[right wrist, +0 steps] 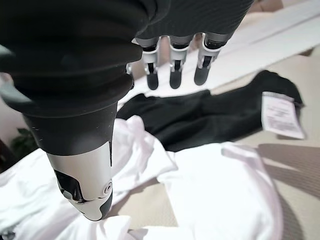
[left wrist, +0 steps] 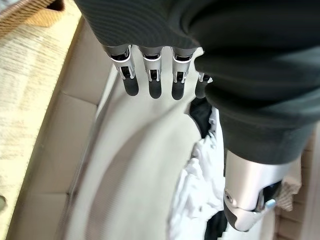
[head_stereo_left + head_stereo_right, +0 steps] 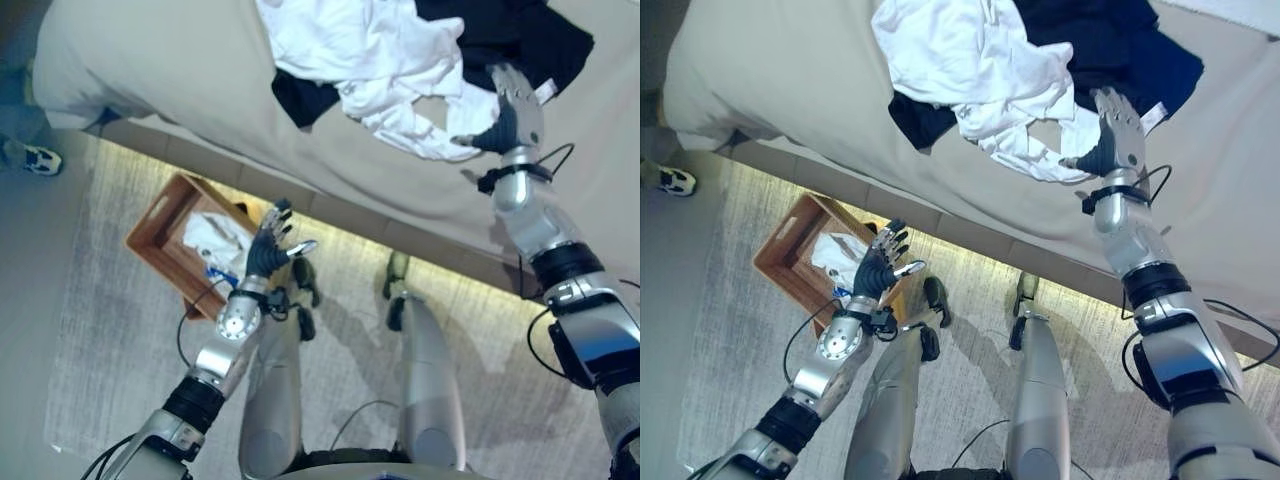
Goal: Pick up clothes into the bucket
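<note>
A heap of white clothes [image 3: 360, 50] lies on the bed, with a black garment [image 3: 510, 30] partly under and beside it. My right hand [image 3: 515, 110] hangs open just over the near right edge of the heap, fingers straight and thumb out toward the white cloth [image 1: 220, 190]; nothing is held. The black garment [image 1: 210, 115] with its white label lies past the fingertips [image 1: 172, 65]. On the floor stands a wooden crate [image 3: 150, 225] with a white cloth [image 3: 215, 235] inside. My left hand [image 3: 268, 250] is open and empty, raised beside the crate's right corner.
The bed [image 3: 180, 70] has a beige sheet, and its base runs diagonally across the view with a lit strip beneath. A pale rug [image 3: 110, 340] covers the floor around the crate. A person's shoe [image 3: 40, 158] shows at the far left.
</note>
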